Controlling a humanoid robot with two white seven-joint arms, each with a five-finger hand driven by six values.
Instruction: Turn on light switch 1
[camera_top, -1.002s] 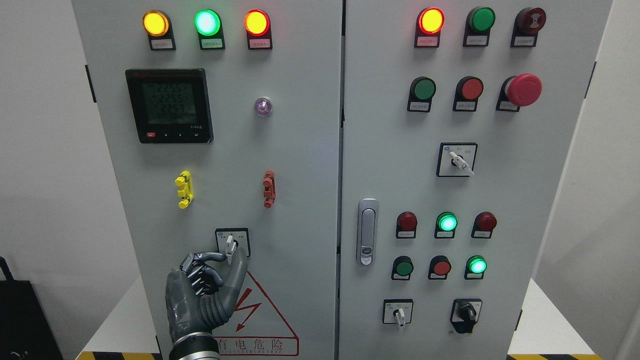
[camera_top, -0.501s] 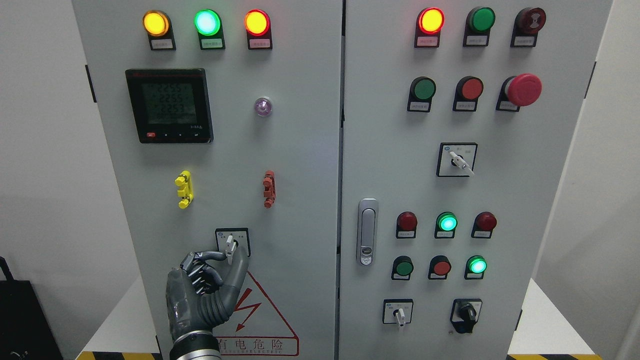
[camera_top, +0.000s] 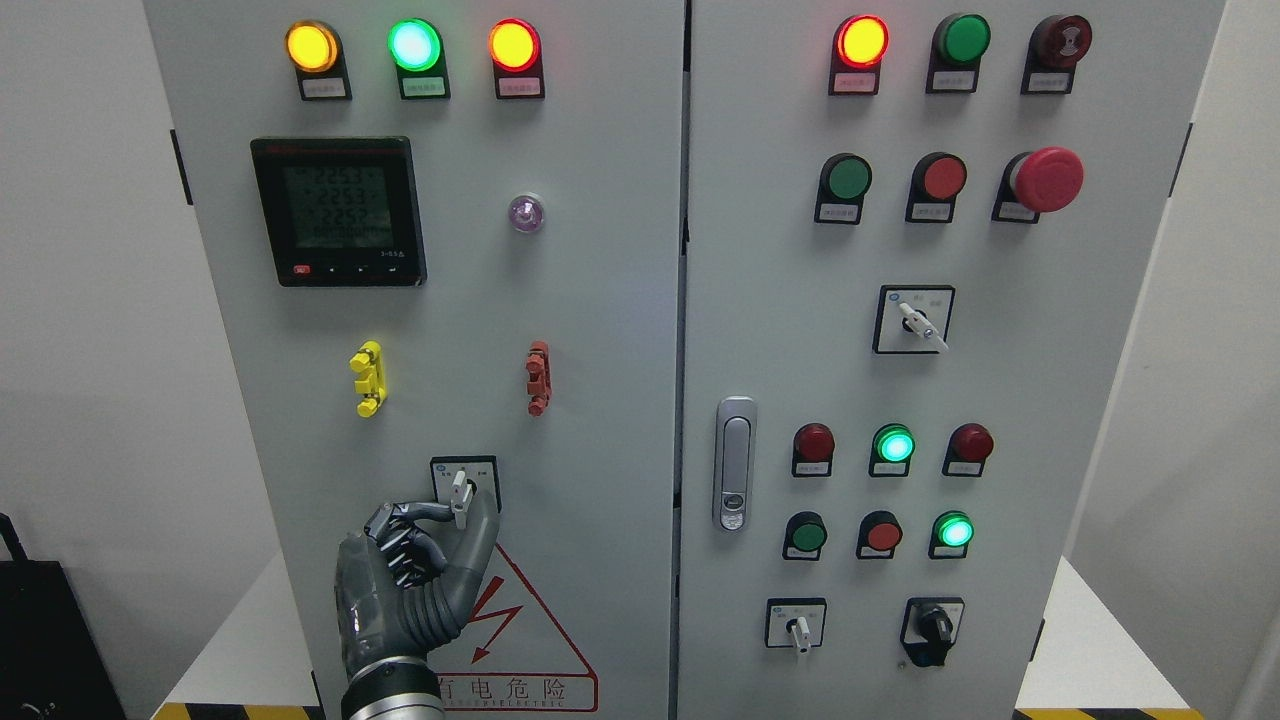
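You see the switch (camera_top: 461, 490) low on the left door (camera_top: 600, 330), its white lever upright. Your left hand (camera_top: 415, 565) pinches the lever between forefinger and thumb, other fingers curled, just above the warning triangle (camera_top: 520, 630).

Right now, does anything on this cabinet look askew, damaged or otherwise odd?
Nothing looks damaged. The selector switch on the right door points diagonally, unlike the upright ones, which may just be its setting. The left hand pinches the lower left-door switch.
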